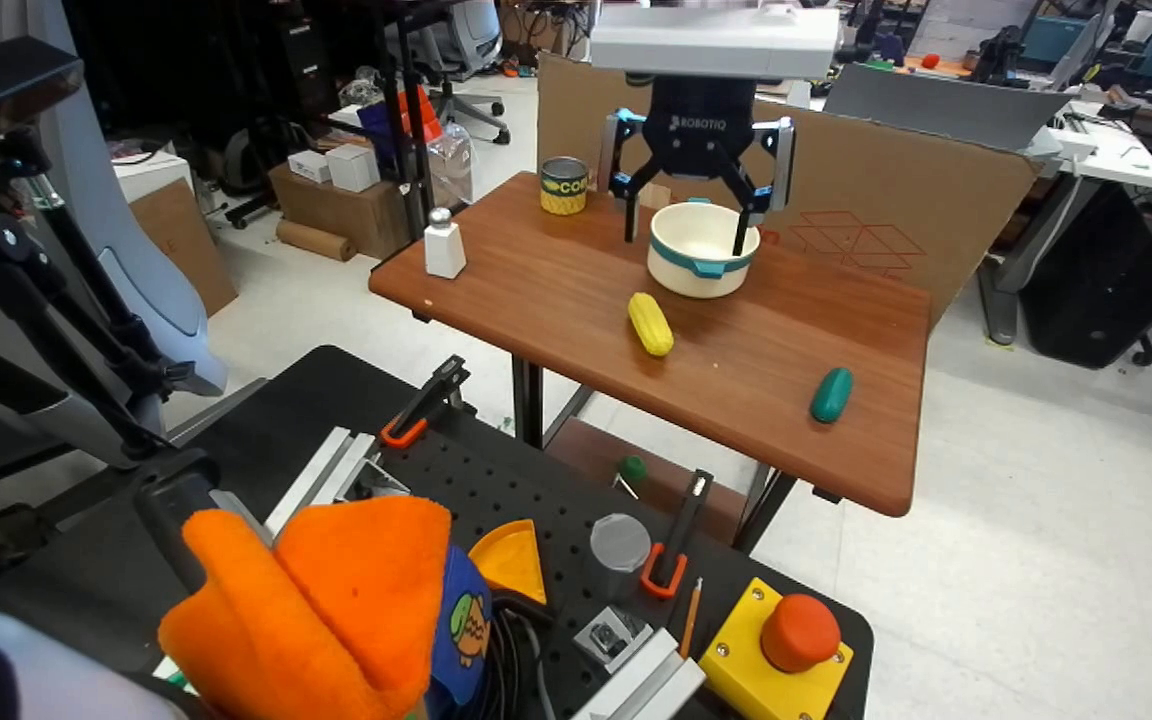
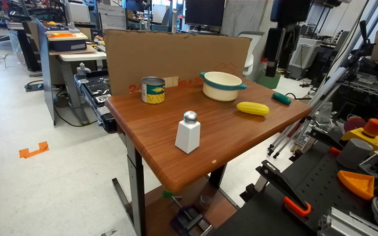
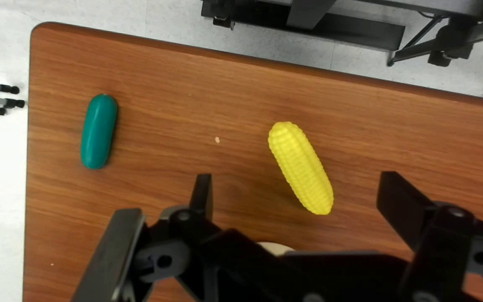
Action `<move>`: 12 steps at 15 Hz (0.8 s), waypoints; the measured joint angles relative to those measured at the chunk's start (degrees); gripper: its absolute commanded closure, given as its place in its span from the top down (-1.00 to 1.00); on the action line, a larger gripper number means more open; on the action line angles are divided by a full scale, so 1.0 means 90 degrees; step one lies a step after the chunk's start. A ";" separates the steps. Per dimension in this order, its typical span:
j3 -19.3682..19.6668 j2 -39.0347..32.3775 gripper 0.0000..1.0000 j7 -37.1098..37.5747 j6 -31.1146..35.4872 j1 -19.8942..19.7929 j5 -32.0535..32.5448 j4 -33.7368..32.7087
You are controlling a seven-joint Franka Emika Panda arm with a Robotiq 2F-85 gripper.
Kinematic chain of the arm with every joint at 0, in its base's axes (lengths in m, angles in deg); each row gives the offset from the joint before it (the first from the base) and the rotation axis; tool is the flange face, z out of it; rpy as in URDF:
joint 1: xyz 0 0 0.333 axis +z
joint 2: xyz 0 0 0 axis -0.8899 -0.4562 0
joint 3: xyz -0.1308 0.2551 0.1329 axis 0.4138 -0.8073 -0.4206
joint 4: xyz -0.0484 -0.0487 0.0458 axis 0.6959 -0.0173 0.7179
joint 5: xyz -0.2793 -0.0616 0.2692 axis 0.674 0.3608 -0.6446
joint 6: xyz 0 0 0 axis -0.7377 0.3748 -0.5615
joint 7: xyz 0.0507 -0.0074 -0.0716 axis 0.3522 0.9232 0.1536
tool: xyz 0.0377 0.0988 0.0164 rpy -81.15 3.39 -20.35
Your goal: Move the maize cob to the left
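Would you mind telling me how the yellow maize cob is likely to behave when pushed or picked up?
The maize cob would probably roll if nudged sideways, since its long, rounded body lies on a flat tabletop. Its bumpy surface may help against slipping. The even, moulded-looking shape suggests it is fairly stiff.

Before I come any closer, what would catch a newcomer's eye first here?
Probably the bright yellow maize cob, lying on the brown table near the cream bowl. Next might come the open claw hanging over that table, and, in an exterior view, the big fuzzy orange thing in the foreground.
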 measured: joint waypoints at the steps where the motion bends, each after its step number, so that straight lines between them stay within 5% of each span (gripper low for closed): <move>1: 0.0012 -0.0213 1.00 -0.0005 0.0017 0.0000 0.0058 -0.0097; 12: 0.0030 -0.1640 1.00 -0.0005 0.0011 0.0112 0.0474 -0.0844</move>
